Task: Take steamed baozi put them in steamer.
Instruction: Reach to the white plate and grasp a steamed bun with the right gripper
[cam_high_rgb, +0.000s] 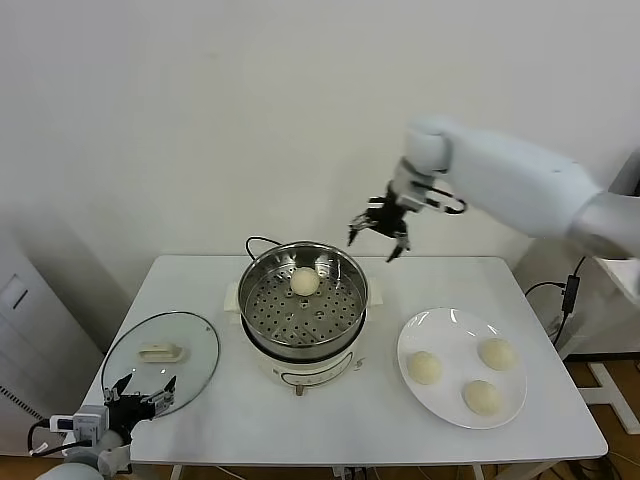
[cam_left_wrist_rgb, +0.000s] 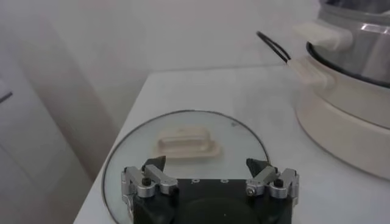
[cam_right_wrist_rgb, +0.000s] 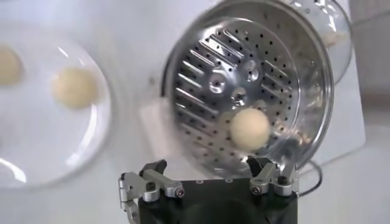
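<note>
One steamed baozi (cam_high_rgb: 305, 281) (cam_right_wrist_rgb: 249, 128) lies on the perforated floor of the shiny steamer (cam_high_rgb: 262, 283) (cam_right_wrist_rgb: 201, 67), toward its far side. Three more cream-white baozi (cam_high_rgb: 424, 367) (cam_high_rgb: 496, 353) (cam_high_rgb: 483, 397) rest on the white plate (cam_high_rgb: 448, 329); two of them (cam_right_wrist_rgb: 74, 87) (cam_right_wrist_rgb: 6, 64) show in the right wrist view. My right gripper (cam_high_rgb: 378, 238) (cam_right_wrist_rgb: 206, 167) hangs open and empty in the air above the steamer's far right rim. Low at the table's front left corner, my left gripper (cam_high_rgb: 146, 389) (cam_left_wrist_rgb: 206, 164) stands open and empty over the near edge of the glass lid (cam_high_rgb: 190, 335) (cam_left_wrist_rgb: 237, 140).
The steamer stands on a white cooker base (cam_high_rgb: 300, 372) (cam_left_wrist_rgb: 341, 131) with a black cord (cam_high_rgb: 255, 241) (cam_left_wrist_rgb: 273, 46) behind it. The lid carries a cream handle (cam_high_rgb: 160, 352) (cam_left_wrist_rgb: 186, 143). A wall rises behind the table; a black cable (cam_high_rgb: 570, 290) hangs to the right.
</note>
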